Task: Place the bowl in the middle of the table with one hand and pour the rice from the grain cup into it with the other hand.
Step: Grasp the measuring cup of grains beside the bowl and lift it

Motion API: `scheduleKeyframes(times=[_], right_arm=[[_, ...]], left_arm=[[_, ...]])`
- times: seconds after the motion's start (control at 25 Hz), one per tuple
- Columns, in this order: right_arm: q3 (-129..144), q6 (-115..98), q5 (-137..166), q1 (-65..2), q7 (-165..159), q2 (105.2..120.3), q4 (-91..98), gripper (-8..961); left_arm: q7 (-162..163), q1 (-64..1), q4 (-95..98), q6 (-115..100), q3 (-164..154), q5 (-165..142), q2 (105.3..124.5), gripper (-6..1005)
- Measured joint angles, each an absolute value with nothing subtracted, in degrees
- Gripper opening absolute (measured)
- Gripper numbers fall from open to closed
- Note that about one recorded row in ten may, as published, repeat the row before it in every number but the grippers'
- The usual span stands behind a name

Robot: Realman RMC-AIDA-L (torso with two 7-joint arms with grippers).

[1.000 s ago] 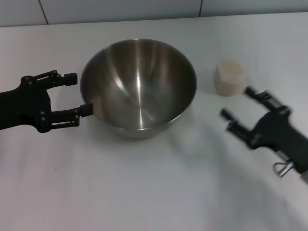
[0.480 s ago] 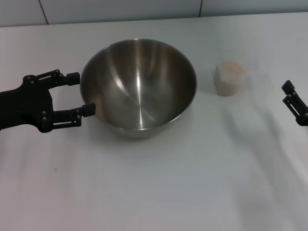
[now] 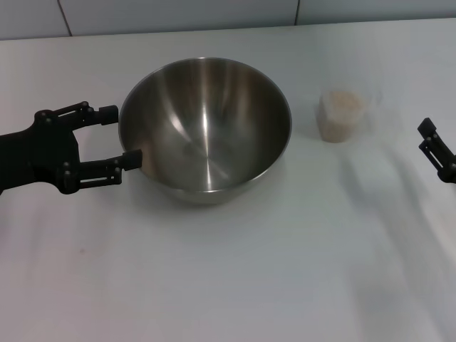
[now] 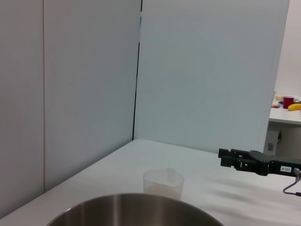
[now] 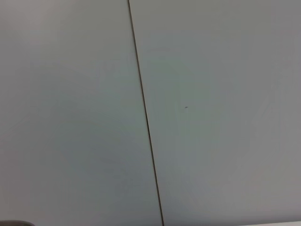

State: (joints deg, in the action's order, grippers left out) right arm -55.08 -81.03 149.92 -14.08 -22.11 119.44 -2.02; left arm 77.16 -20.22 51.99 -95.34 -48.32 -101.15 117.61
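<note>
Large round stainless-steel mixing bowl [image 3: 205, 128] sits upright on the plain white matte worktop [image 3: 228, 285], roughly centre, shiny inside empty, no grains in it. Small clear frosted plastic grain cup [image 3: 341, 116] stands upright to the bowl's right, apart from it, partly filled with pale beige rice [image 3: 343, 102]; the left wrist view shows the cup [image 4: 163, 182] just past the bowl's far rim [image 4: 136, 207]. Black two-fingered left gripper [image 3: 112, 135] is at the bowl's left side, jaws apart, one fingertip near the rim and the lower one at or touching the wall; can't tell if there's real contact. Judgement: bowl placement looks done, and open jaws there fit a release or a light steadying stance. Black right gripper [image 3: 427, 139] is only partly in frame at the right edge, near the cup but not touching; can't tell its jaw state. Right wrist view shows only blank wall panels [image 5: 150, 113]. Pour not started; next step likely needs the right arm to reach and grasp the cup.
</note>
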Motion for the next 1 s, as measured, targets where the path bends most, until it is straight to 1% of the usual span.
scheduleKeyframes(times=[0.24,0.68,1.0], right_arm=[[-55.11,-78.29,149.84,-15.11,-22.09,119.38,-2.07,739],[-54.66,-68.27,149.85,-21.04,-21.93,119.48,-2.40,739],[-55.60,-64.41,149.79,-23.00,-21.81,119.40,-2.76,739]], left_arm=[[76.72,-20.21,51.95,-95.25,-47.83,-100.99,117.79,842],[76.50,-20.19,51.69,-94.64,-47.63,-100.74,118.03,842],[76.47,-20.17,51.58,-94.64,-47.10,-100.71,118.10,843]])
